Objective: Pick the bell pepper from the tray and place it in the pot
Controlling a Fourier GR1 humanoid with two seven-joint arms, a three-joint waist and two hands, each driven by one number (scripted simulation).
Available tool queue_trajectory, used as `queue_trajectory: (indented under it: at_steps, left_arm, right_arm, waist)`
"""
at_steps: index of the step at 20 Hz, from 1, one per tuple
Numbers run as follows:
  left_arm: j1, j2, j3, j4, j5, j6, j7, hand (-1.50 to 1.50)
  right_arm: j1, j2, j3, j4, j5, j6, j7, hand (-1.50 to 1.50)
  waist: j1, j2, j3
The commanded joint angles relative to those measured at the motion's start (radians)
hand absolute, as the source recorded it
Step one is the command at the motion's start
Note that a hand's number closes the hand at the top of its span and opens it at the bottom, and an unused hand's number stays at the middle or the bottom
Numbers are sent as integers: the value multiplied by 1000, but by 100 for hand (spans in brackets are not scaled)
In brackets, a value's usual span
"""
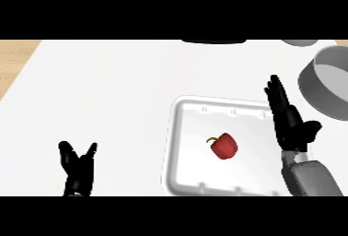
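A red bell pepper [223, 146] lies mid-tray [178, 152] on a white counter [102, 101]. A grey pot [325, 87] sits at the counter's right edge. The right hand [289, 122] hovers open, seemingly over the tray's right rim; the left hand [77, 168] rests open, both empty.

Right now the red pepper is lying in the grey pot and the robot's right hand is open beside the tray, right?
Not quite. The head view shows the red pepper lying in the white tray, not the grey pot. The right hand is indeed open beside the tray.

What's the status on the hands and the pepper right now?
Left hand open, resting near the lower edge. Right hand open, over the tray's right rim. Pepper lies in the tray, untouched. Pot far right; the right hand between.
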Motion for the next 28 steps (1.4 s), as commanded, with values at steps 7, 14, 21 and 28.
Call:
queue_trajectory:
  at_steps: [7, 14, 21, 28]
  left_arm:
    - [482, 320, -40, -486, -174, 70, -61, 0]
    - [394, 350, 62, -483, -212, 141, -108, 0]
    - [399, 371, 83, -471, -200, 137, -144, 0]
    - [392, 368, 62, -462, -215, 145, -162, 0]
  right_arm:
    - [-31, -326, 72, -9, 318, 29, -13, 150]
    - [8, -270, 98, -136, 386, -81, -240, -150]
    - [53, -353, 170, -191, 461, -9, -175, -150]
    - [-1, -400, 291, -251, 573, 112, 24, -150]
  waist:
    - [-69, -62, -37]
    - [-132, -18, -15]
    - [-137, -12, -21]
    - [-117, -3, -27]
